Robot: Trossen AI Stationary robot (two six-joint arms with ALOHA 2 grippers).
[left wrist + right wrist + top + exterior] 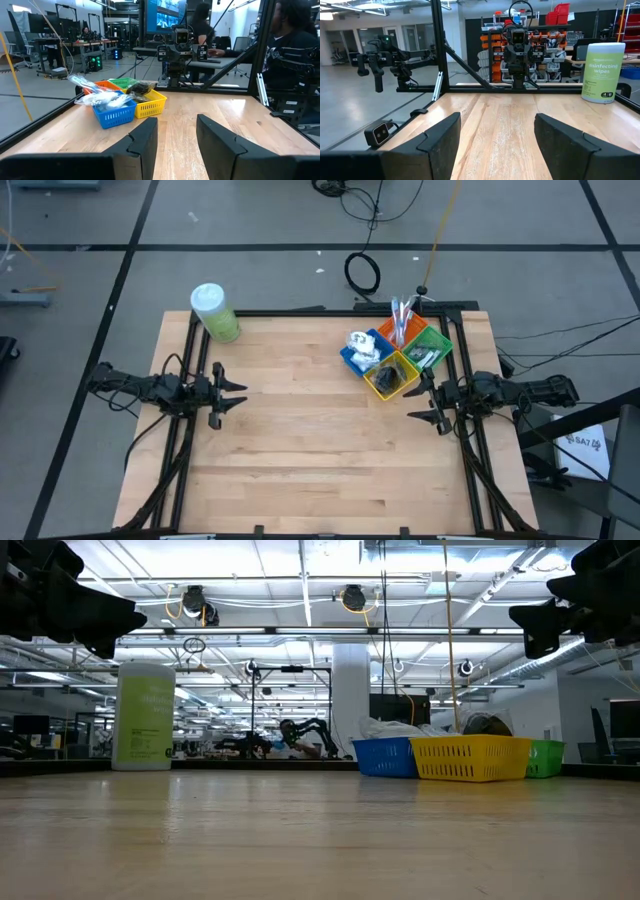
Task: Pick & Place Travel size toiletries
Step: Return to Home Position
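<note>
Toiletries (361,342) fill bins (349,360) beside right claw (421,404); it and left claw (236,395) gape, unladen; job looks done.

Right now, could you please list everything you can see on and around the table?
Table: one, light wood, under both arms.
Wipes bottle: one, green with white cap, far corner on the left arm's side.
Blue bin: one, blue, holds clear bags of cotton balls.
Orange bin: one, orange, toothbrushes standing in it.
Yellow bin: one, yellow, dark items inside.
Green bin: one, green, contents unclear.
People: at least two, dark clothing, beyond the table.
Left end effector: one, dark, open, table's left side.
Right end effector: one, dark, open, near the yellow bin, apart from it.
</note>
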